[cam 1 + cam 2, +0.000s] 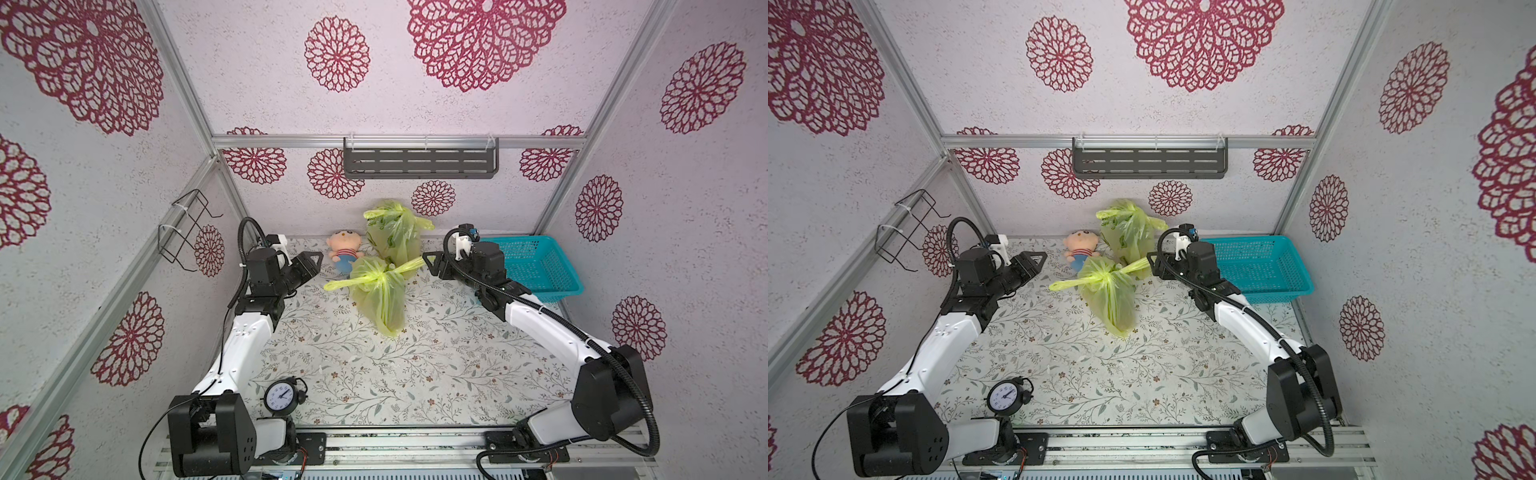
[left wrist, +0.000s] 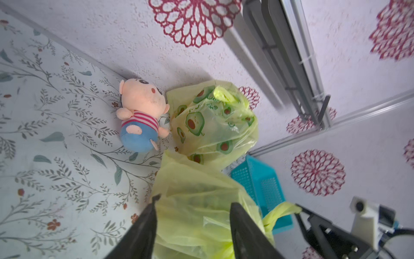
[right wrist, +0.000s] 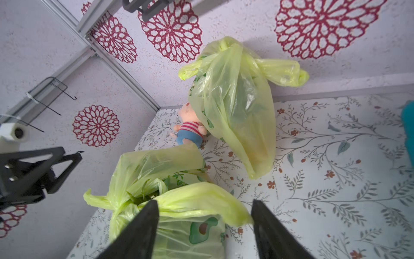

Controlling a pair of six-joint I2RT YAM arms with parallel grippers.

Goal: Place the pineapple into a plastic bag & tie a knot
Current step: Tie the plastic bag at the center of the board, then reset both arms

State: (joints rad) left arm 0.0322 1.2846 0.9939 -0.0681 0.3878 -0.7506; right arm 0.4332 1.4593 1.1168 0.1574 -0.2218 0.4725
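Observation:
A yellow-green plastic bag (image 1: 380, 299) (image 1: 1111, 297) lies on the floral table, knotted at its top (image 1: 376, 276), with two handle ends sticking out sideways. The pineapple is hidden inside it; only dark green shows through the plastic (image 3: 154, 190). My left gripper (image 1: 320, 262) (image 2: 196, 201) is open a short way left of the bag and holds nothing. My right gripper (image 1: 428, 259) (image 3: 205, 201) is open too, and the bag's right handle end (image 3: 201, 197) lies loose between its fingers. A second tied bag (image 1: 392, 237) (image 2: 212, 121) with an avocado print leans on the back wall.
A plush doll (image 1: 344, 247) lies at the back wall beside the second bag. A teal basket (image 1: 536, 266) stands at the back right, behind my right arm. A small clock (image 1: 279, 397) stands at the front left. A grey shelf (image 1: 419, 160) and a wire rack (image 1: 187, 228) hang on the walls.

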